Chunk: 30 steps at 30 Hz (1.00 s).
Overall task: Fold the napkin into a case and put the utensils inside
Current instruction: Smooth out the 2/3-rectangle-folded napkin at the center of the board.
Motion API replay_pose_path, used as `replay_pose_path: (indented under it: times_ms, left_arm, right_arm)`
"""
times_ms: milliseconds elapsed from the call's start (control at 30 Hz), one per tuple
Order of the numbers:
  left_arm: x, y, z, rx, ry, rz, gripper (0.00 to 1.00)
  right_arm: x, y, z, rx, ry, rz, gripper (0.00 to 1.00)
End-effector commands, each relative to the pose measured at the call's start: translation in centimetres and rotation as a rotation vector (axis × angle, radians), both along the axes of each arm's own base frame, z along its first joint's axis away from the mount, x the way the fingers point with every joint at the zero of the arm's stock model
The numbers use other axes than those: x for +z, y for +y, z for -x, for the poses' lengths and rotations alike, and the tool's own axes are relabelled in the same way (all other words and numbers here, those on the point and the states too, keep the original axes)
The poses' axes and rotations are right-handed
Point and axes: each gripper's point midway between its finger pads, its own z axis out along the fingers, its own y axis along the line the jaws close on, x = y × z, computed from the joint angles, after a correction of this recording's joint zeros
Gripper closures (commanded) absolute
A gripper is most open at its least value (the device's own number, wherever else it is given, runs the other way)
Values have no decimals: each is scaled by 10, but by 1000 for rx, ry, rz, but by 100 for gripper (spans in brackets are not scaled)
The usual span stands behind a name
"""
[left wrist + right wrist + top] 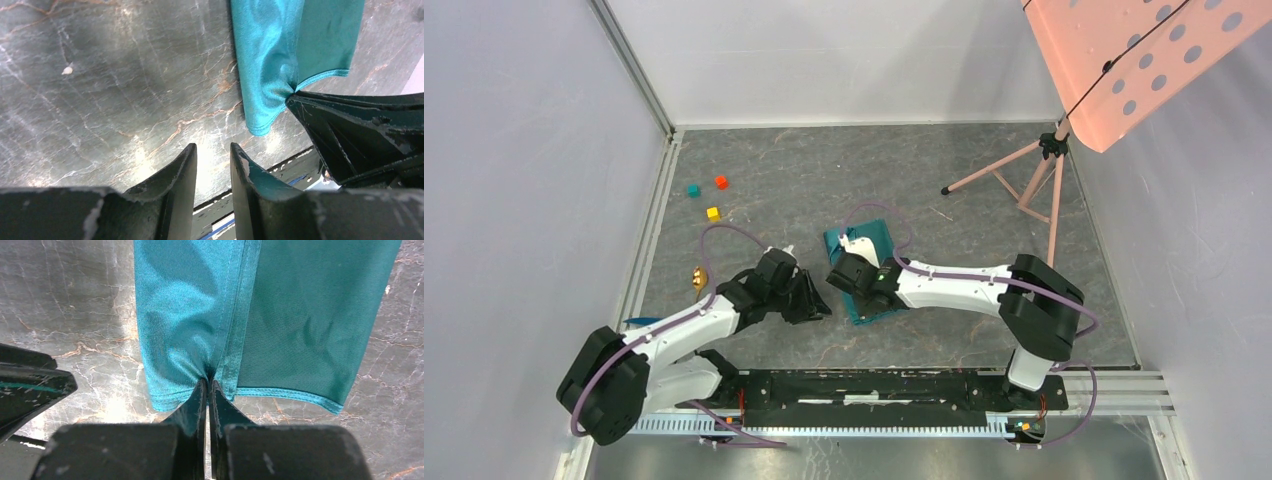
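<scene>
Your small cubes [713,213] sit at the upper left of the top view and a pink tripod [1051,148] at upper right, both well apart from the work. The gold spoon [699,277] lies just left of the left arm [684,335], which half hides the blue utensil [637,322]. The napkin [300,315], folded narrow, lies mid-table [824,170], long axis top to bottom, slightly tilted. Your right end effector [207,387] pinches its near hem. The left end effector [213,155] is narrowly parted and empty.

A dark grey, brown-veined marbled desk [824,170] is boxed in by plain pale-grey walls [844,55]. At its far right corner a pink tripod stand [1053,148] carries a tilted salmon-pink perforated board [1124,50].
</scene>
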Motion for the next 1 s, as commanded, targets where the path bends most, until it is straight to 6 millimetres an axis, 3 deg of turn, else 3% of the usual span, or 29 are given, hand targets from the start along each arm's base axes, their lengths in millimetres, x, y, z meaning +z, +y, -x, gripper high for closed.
replay_pose_path:
  times_ms: [0, 167, 500, 767, 900, 967]
  left_arm:
    - [21, -17, -17, -42, -61, 49, 62]
    - [30, -30, -32, -39, -43, 103, 62]
    - [44, -61, -70, -39, -27, 247, 66]
    - [32, -73, -100, -55, -25, 214, 71]
    - [7, -72, -99, -59, 28, 175, 74]
    - [-11, -65, -94, -48, 57, 138, 75]
  right_arm:
    - [8, -9, -7, -20, -39, -15, 100]
    - [-7, -20, -5, -31, -16, -12, 100]
    - [-13, -27, -6, -38, -18, -40, 100]
    - [-13, -26, -7, -23, -12, -61, 97]
    - [-10, -25, -9, -15, -18, -65, 95]
    - [-4, -27, -13, -11, -39, -61, 90]
